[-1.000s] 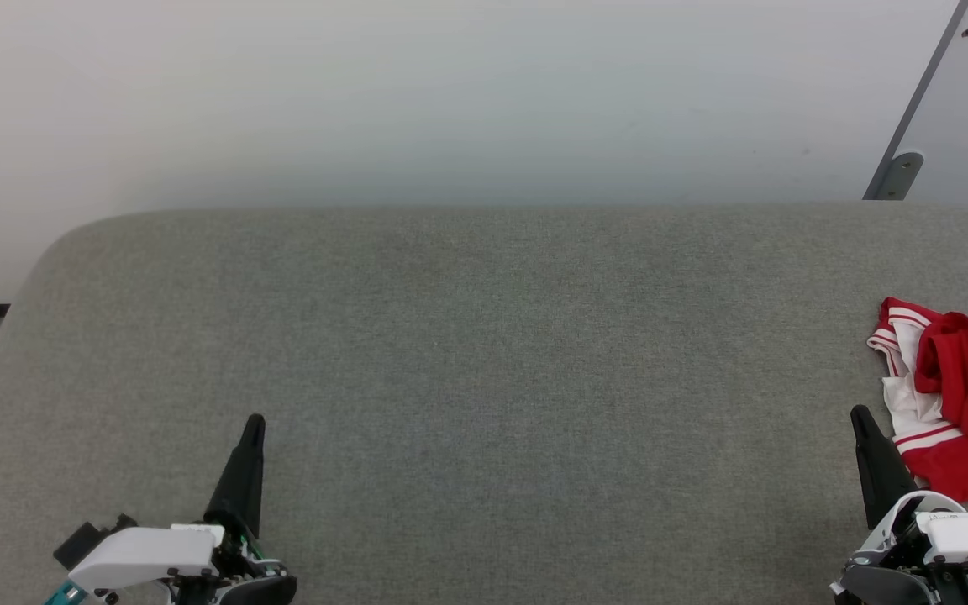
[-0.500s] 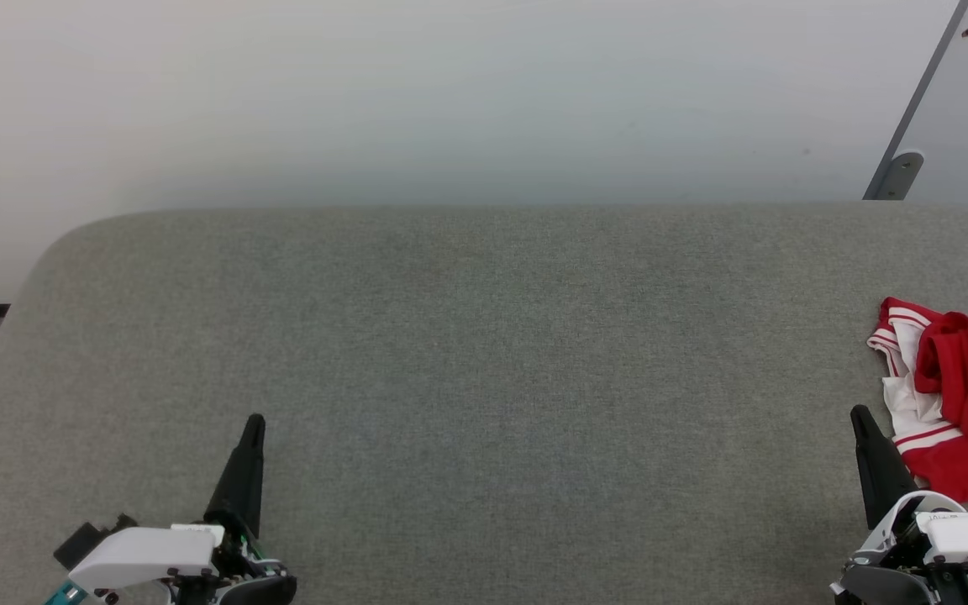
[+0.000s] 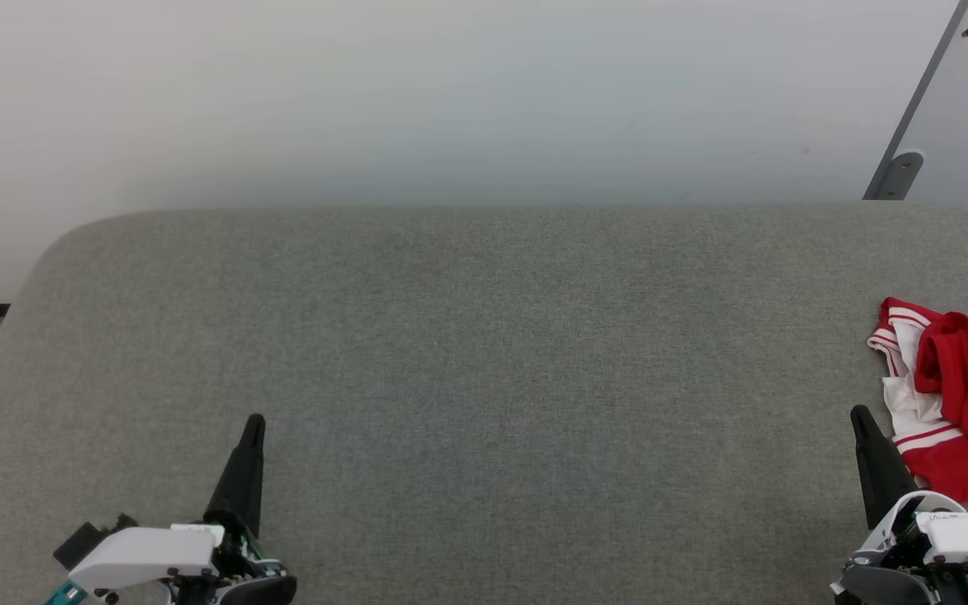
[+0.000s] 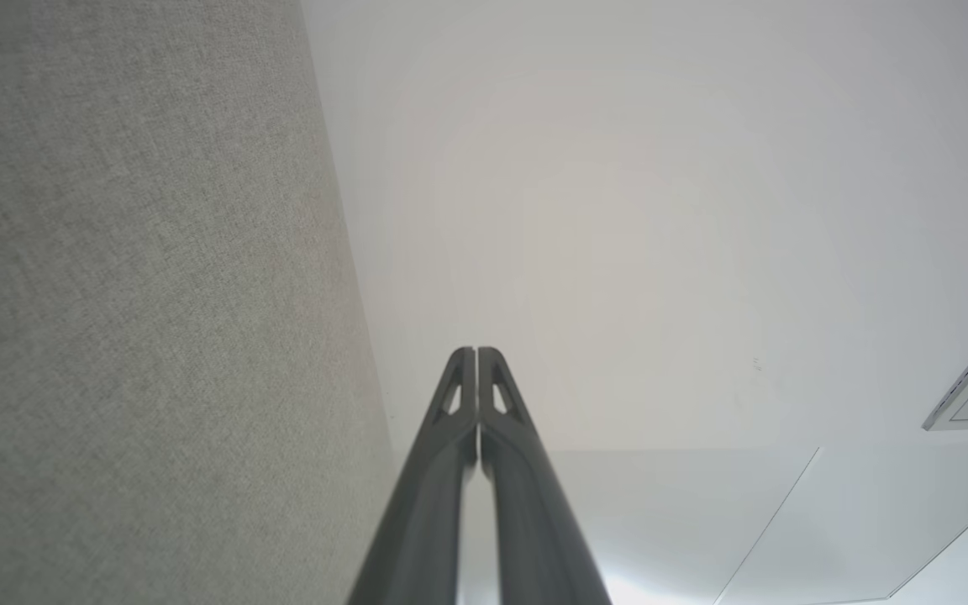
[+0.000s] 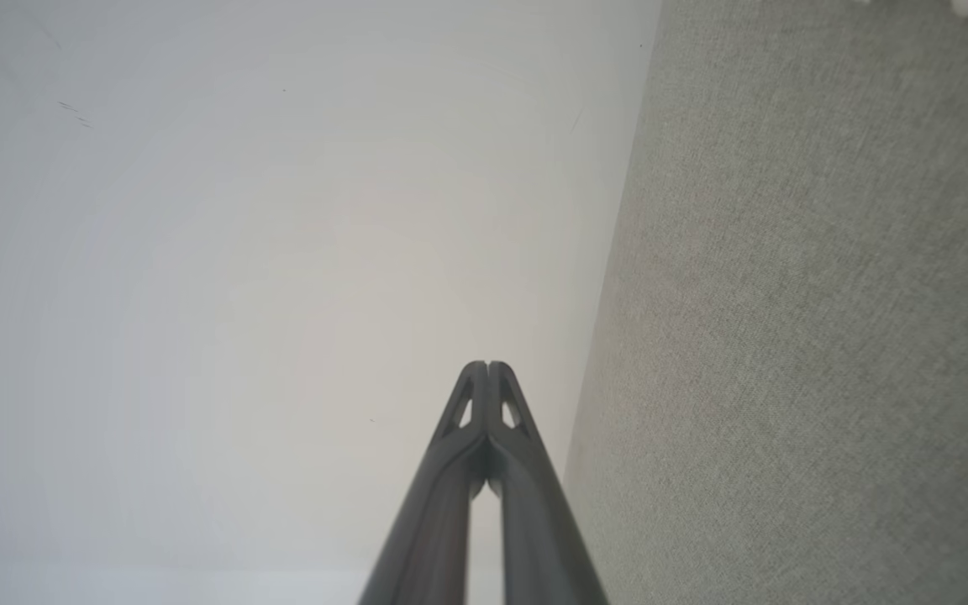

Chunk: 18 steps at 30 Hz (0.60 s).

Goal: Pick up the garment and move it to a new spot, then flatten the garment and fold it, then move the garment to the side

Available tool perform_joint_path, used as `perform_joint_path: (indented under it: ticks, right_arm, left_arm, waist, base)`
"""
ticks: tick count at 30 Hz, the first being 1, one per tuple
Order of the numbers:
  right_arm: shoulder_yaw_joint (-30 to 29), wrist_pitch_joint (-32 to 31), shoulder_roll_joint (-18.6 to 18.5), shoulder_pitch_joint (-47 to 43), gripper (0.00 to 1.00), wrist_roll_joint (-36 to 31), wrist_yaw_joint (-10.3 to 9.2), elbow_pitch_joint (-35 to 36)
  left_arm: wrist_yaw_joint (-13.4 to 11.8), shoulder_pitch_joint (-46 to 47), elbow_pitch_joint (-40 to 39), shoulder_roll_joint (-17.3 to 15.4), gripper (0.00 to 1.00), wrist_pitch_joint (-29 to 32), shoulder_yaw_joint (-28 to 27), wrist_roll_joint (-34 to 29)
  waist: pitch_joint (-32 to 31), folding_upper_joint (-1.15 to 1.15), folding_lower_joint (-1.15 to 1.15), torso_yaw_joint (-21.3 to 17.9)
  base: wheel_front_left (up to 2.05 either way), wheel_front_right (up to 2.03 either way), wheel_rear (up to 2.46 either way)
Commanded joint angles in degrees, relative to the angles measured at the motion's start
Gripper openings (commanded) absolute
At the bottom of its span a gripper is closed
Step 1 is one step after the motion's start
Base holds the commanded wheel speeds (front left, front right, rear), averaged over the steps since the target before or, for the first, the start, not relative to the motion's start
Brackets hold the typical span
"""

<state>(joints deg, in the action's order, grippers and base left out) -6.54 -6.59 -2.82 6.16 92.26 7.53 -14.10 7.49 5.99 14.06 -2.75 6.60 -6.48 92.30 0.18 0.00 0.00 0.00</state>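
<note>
We find the garment (image 3: pixel 959 403) lying on the table (image 3: pixel 484 361) at its right side, just right of our right gripper (image 3: pixel 859 415), our left gripper (image 3: pixel 255 421) well apart at the left, a wall (image 3: pixel 450 101) behind the table.

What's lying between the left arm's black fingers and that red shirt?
In the head view, bare grey fabric surface runs from the left fingers to the shirt, with the right fingers standing close beside it.
</note>
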Motion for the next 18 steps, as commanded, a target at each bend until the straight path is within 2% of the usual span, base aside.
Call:
perform_joint_path:
  ticks: [1,18]
  right_arm:
    - [-0.01,-0.13,-0.11,0.13,0.00,0.30,-0.08,0.21]
    - [-0.01,-0.11,-0.11,0.13,0.00,0.31,-0.08,0.22]
  left_arm:
    - [0.00,0.53,-0.11,-0.01,0.00,0.07,-0.11,0.22]
    - [0.00,0.54,-0.11,-0.01,0.00,0.07,-0.11,0.21]
  waist:
    - [0.00,0.00,0.00,0.00]
    - [0.00,0.00,0.00,0.00]
  base:
    - [0.00,0.00,0.00]
    - [0.00,0.00,0.00]
